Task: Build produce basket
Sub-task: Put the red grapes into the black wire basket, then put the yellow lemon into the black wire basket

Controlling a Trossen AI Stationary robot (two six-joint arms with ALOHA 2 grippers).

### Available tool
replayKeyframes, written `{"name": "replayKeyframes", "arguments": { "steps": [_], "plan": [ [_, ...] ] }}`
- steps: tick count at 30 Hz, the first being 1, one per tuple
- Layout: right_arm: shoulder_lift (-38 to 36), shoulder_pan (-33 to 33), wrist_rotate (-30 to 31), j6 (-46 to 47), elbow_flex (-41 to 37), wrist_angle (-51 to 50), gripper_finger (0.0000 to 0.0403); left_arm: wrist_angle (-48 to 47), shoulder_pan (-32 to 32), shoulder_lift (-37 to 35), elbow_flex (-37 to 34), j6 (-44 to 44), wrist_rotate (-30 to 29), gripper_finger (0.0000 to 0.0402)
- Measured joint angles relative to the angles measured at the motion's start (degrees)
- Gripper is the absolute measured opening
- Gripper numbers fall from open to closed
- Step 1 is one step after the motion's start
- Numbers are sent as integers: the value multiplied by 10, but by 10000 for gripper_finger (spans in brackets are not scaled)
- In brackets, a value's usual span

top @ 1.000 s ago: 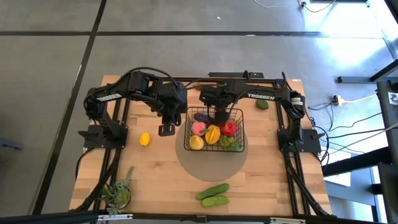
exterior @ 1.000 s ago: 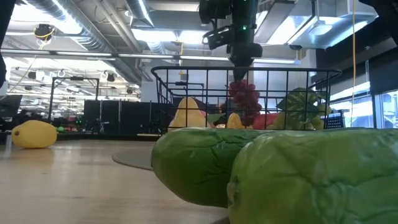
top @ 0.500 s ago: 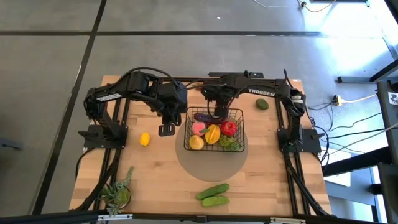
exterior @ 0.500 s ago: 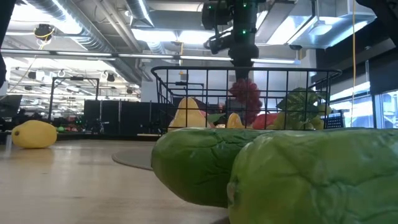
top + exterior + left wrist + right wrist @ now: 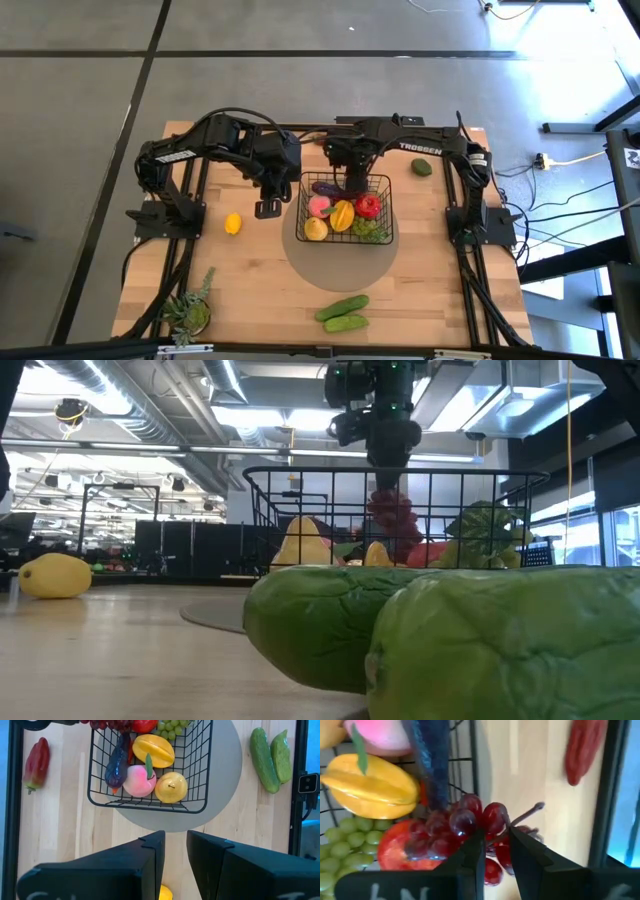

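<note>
Right gripper is over the far edge of the basket, fingers pointing down into it. In the right wrist view the two dark fingers stand a little apart, with the purple grapes directly ahead of the tips. Cannot tell from any view whether the fingers touch the bunch or its stem. In the low view the grapes hang just under the gripper, level with the basket rim.

Basket contents, placed from the right gripper: eggplant just beside it along the far wall; red apple just beside it; pink peach and yellow-orange mango a little further in; a yellow fruit and green grapes at the near wall. The basket sits on a grey round mat.

Left gripper waits just beside the basket's left wall, above bare table, fingers slightly parted with nothing between them. Lemon lies on the wood near this gripper, on the side away from the basket.

Two cucumbers lie side by side, touching, at the near table edge, well apart from both grippers. A red pepper lies on the wood beyond the basket. A dark green item lies well off toward the right arm's base. Potted plant stands at the near left corner.
</note>
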Motion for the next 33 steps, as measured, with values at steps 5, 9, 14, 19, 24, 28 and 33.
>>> {"name": "replayKeyframes", "arguments": {
  "steps": [5,9,14,19,24,28,33],
  "plan": [
    [0,0,1,-7,0,0,80,0,0,0,0,0,0,69],
    [0,2,27,-28,2,-2,80,0,0,0,0,0,0,69],
    [0,13,29,-68,10,-2,80,0,0,0,0,0,0,69],
    [0,21,26,-103,10,27,80,0,0,0,0,0,0,69],
    [-2,19,27,-104,10,50,80,0,0,0,0,0,0,69],
    [-12,20,26,-109,10,70,80,0,0,0,0,0,0,69],
    [-46,19,27,-120,10,95,80,0,0,0,0,0,0,69]
  ]
}}
